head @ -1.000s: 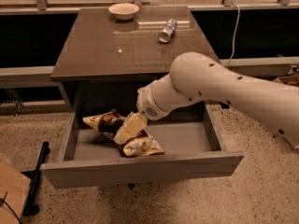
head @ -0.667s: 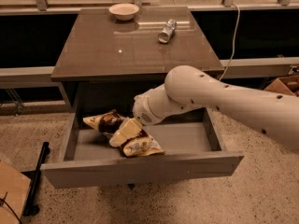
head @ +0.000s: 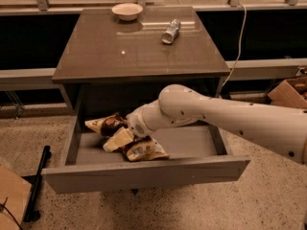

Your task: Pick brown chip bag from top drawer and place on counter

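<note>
The top drawer (head: 144,174) is pulled open below the counter (head: 139,51). Inside it at the left lies the brown chip bag (head: 106,124), dark brown in the middle with a cream end to the left. My white arm reaches in from the right, and my gripper (head: 118,139) is low in the drawer, right over the middle of the bag, touching or nearly touching it. My gripper hides part of the bag's middle.
The chip bag's crinkled right end (head: 144,149) lies in the drawer just right of my gripper. On the counter stand a white bowl (head: 127,11) and a small silver can (head: 170,31) on its side. A cardboard box (head: 290,91) sits at the right, a black stand (head: 37,183) at the left.
My arm has swung left and lower into the drawer, bringing the gripper closer to the brown chip bag. The bag has not visibly moved.
</note>
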`<move>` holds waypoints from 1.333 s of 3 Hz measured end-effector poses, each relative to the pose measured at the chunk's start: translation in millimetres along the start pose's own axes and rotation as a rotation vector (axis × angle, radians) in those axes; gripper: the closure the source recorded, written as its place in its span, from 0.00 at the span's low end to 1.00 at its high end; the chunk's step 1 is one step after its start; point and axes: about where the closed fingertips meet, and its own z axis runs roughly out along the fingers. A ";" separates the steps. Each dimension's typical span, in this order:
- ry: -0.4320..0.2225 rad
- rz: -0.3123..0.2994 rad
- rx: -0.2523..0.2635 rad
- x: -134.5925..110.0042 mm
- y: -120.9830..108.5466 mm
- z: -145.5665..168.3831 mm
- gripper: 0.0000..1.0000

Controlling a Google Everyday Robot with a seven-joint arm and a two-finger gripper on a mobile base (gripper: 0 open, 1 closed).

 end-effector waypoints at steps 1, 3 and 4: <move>-0.007 0.044 -0.018 8.8 0.0 14.2 0.42; -0.004 0.046 0.027 8.0 -2.4 -1.8 0.88; -0.034 0.035 0.064 -2.5 -0.8 -33.6 1.00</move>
